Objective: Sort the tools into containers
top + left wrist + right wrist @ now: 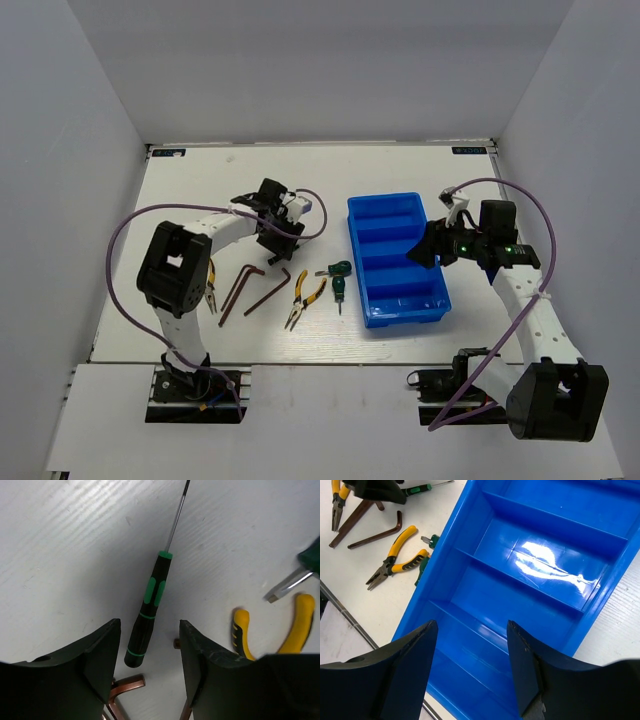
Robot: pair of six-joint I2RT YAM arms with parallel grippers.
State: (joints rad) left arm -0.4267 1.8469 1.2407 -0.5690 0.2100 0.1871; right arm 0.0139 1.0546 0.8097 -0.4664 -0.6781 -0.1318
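A: How is the left gripper (150,630) being held?

B: Wide and empty. Its jaws are being kept astride the screwdriver (150,605) just below, probably so the handle can be closed on. Hex keys (125,687) are lying under the fingers, with pliers (295,625) off to one side.

A: And the right gripper (472,630)?

B: Wide, empty, being hovered over the tray (490,595), where no tool is being shown inside.
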